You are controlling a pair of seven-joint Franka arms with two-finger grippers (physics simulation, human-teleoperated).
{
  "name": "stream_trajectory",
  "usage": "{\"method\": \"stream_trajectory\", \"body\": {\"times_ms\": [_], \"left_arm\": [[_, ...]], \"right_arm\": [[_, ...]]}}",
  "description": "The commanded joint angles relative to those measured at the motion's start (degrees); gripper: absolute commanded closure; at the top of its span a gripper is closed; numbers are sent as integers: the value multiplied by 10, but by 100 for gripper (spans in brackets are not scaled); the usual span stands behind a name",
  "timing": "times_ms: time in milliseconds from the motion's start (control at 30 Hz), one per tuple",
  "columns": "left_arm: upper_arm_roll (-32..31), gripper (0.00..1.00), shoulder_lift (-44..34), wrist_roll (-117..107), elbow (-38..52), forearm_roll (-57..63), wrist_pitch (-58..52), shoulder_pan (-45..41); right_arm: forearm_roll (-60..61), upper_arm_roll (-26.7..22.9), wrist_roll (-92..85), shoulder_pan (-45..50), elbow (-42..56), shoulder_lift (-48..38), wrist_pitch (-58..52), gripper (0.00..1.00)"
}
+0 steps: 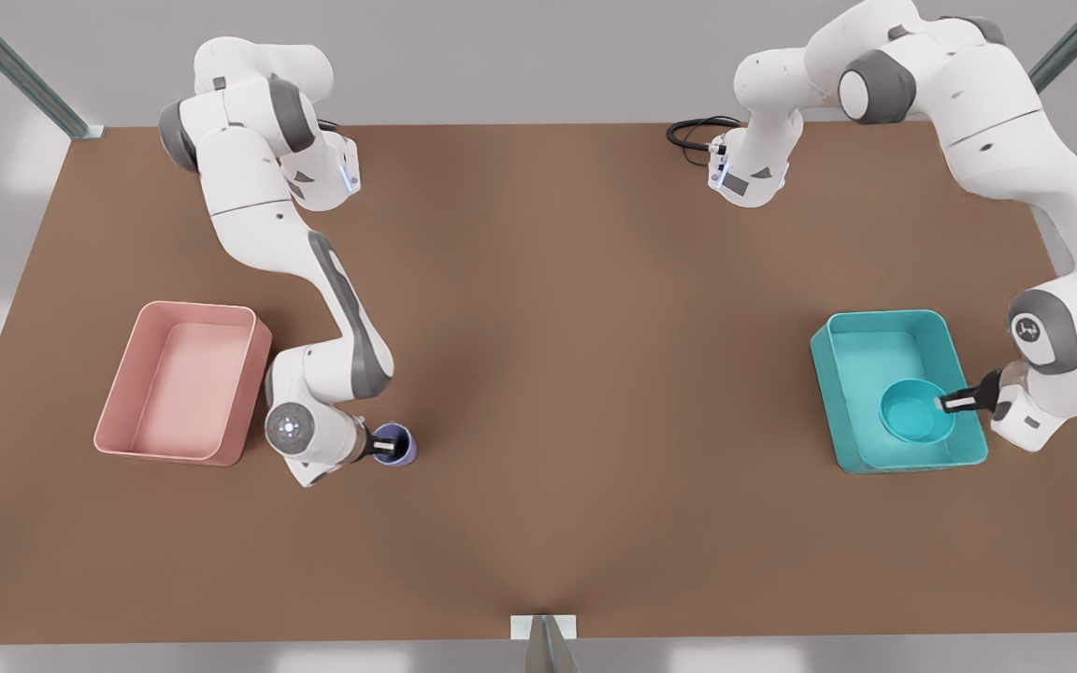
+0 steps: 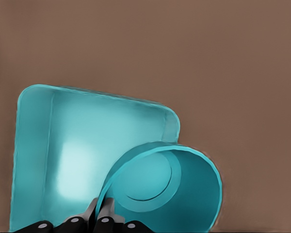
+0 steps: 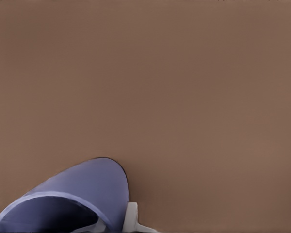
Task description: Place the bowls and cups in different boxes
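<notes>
Left gripper (image 1: 950, 403) pinches the teal bowl (image 1: 915, 412) over the teal box (image 1: 852, 355), 3 o'clock; right gripper (image 1: 387, 448) clamps the lavender cup (image 1: 395, 443), pink box (image 1: 179, 381) at 9 o'clock awaits

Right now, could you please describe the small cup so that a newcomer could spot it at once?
Start at the pale pink rectangular plastic bin on the front view's left of the brown table. Just to its right, outside it, the right hand grips a small lavender-purple handleless cup. Its neighbour across the table, the teal bowl, is wider and shallower.
</notes>
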Motion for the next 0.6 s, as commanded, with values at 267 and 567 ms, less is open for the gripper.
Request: {"method": "stream_trajectory", "body": {"times_ms": [267, 567], "left_arm": [[21, 79, 48, 158, -132, 11, 140, 5], [22, 0, 18, 158, -116, 22, 102, 5]], "right_arm": [[-49, -8, -306, -107, -11, -164, -209, 79], [-131, -8, -614, -305, -86, -230, -128, 79]]}}
